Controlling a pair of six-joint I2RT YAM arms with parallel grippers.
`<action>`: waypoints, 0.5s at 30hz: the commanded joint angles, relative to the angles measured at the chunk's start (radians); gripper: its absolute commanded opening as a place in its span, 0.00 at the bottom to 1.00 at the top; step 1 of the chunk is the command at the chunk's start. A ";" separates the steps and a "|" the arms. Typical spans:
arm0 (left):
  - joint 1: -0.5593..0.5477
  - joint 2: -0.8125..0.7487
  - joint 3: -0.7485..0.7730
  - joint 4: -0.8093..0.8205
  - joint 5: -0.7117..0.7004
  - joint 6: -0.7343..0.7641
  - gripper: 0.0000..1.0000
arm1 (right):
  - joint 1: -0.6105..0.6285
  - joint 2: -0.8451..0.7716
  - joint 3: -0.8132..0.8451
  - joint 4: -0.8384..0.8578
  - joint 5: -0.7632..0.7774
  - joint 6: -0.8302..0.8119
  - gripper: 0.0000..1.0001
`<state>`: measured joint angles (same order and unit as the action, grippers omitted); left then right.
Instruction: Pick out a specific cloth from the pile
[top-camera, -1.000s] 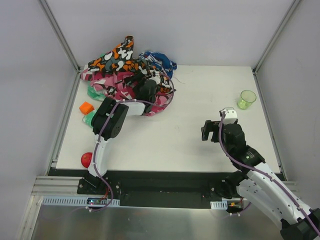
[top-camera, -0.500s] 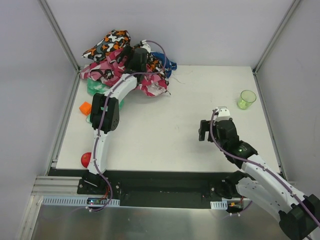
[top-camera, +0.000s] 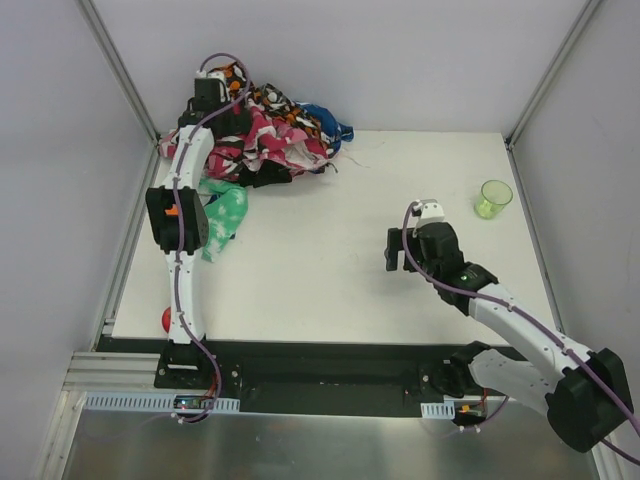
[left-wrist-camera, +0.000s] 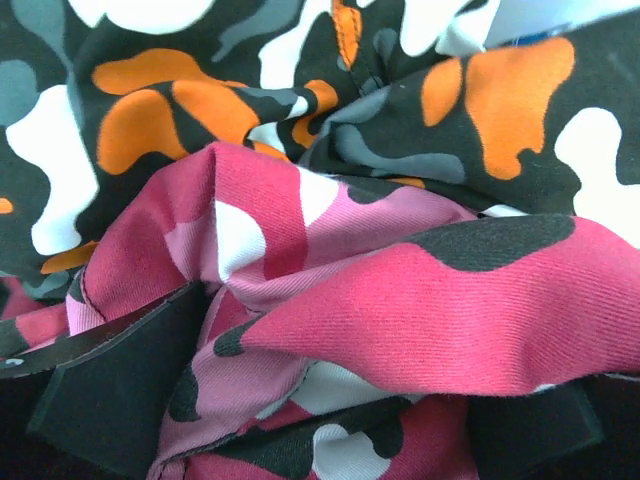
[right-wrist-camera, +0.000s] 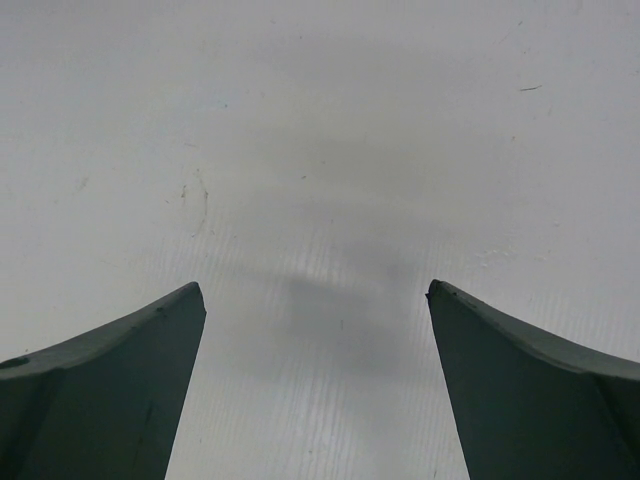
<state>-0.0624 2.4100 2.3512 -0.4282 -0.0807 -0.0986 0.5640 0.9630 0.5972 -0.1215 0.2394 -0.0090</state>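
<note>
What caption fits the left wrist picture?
Open left end effector around pink camouflage cloth, orange camouflage cloth beyond.

Right claw (right-wrist-camera: 314, 288) agape above white table (right-wrist-camera: 320, 120)

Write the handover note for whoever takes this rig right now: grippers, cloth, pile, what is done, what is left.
The left gripper is open and pushed into the pile at the table's far left corner. The pink camouflage cloth is bunched between its fingers, with the orange camouflage cloth just beyond.
The right gripper is open and empty over the bare table.
The black cloth is not picked out. A dark patch at the pile's near edge may be it.
A green cloth lies at the pile's near left side.
Left to do: find the black cloth, grasp it alone and pull it clear.
</note>
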 joint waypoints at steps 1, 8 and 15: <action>0.092 0.112 0.049 -0.061 0.223 -0.357 0.99 | -0.007 0.054 0.072 0.060 -0.063 0.007 0.96; 0.136 0.216 0.073 -0.118 0.466 -0.556 0.99 | -0.007 0.152 0.101 0.150 -0.156 0.049 0.95; 0.141 0.186 0.054 -0.129 0.415 -0.563 0.99 | 0.007 0.557 0.311 0.522 -0.408 0.244 0.96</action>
<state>0.0879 2.5198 2.4584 -0.4412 0.3378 -0.5686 0.5583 1.3102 0.7265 0.1333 -0.0025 0.0879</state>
